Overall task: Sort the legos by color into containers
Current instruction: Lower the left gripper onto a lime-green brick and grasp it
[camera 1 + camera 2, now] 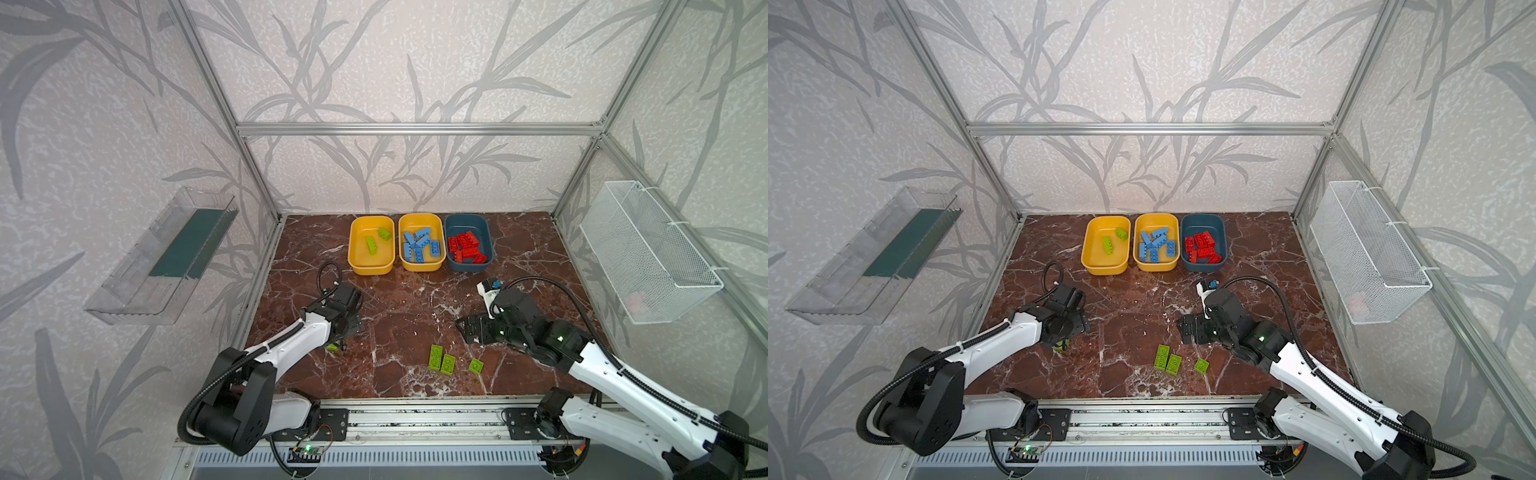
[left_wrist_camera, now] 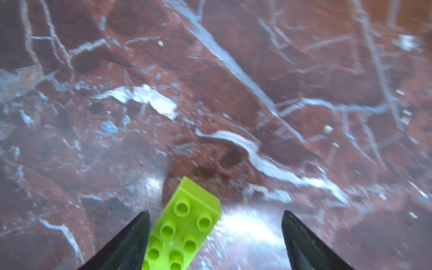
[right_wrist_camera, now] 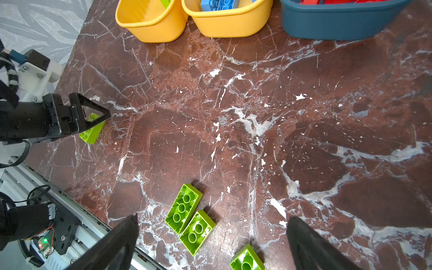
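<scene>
Sorting stage, green bricks outstanding. At left, the left pincer (image 2: 216, 213) stands low over the tabletop (image 1: 399, 307) with its jaws apart around a lime green brick (image 2: 184, 230). The brick lies studs up, close against one finger and clear of the other, so it is not clamped. The step in hand appears to be the grasp of this brick. The next move calls for closing on it squarely, lifting, and carrying it to the left yellow tub (image 1: 360, 232), which holds two green legos (image 1: 372, 245).

The middle yellow tub (image 1: 422, 268) holds the blue legos (image 1: 419, 245), and the dark blue tub (image 1: 465, 222) holds the red legos (image 1: 467, 247). Three loose green bricks (image 1: 448, 365) lie near the front edge, two touching and one just beside them. At right, the right pincer (image 3: 214, 217) hovers above them, jaws spread and empty.

In both top views the left arm covers most of its brick. The left wrist view is blurred and crops the brick's near end. The right wrist view cuts off one loose brick and the tubs' contents.
</scene>
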You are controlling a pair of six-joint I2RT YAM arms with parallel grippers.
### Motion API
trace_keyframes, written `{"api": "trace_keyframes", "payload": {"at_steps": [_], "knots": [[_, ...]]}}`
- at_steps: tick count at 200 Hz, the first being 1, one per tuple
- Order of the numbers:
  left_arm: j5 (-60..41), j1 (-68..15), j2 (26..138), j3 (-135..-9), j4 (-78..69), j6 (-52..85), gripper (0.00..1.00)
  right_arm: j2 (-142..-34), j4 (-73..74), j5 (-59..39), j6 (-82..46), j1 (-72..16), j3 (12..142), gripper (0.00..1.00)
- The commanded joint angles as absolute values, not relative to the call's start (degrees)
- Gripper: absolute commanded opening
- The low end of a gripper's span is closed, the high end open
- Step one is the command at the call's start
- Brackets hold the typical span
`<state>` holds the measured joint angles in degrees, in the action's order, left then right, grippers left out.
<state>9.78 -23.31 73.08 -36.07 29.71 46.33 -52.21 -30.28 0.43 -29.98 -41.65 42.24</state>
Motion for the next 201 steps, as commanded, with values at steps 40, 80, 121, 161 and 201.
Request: {"api": "trace_keyframes", "payload": {"at_steps": [40, 80, 121, 161, 201], "knots": [[14.0, -26.9, 70.2, -34.3, 36.2, 51.5, 0.85, -52.7, -30.2, 0.5, -30.2, -41.8, 41.6, 0.99], [14.8, -26.9, 72.7, -34.5, 35.2, 51.8, 0.83, -51.1, -31.3, 0.9, -30.2, -41.8, 41.5, 0.99], [16.2, -26.4, 76.0, -35.6, 34.3, 50.2, 0.83, -50.4, -31.9, 1.4, -30.3, -41.8, 41.1, 0.99], [15.0, -26.4, 78.9, -36.5, 33.5, 49.8, 0.77, -50.2, -31.9, 1.7, -30.3, -41.9, 41.0, 0.99], [12.7, -26.6, 79.4, -35.9, 32.3, 50.1, 0.44, -50.4, -31.9, 1.9, -30.3, -41.8, 41.1, 0.99]]}}
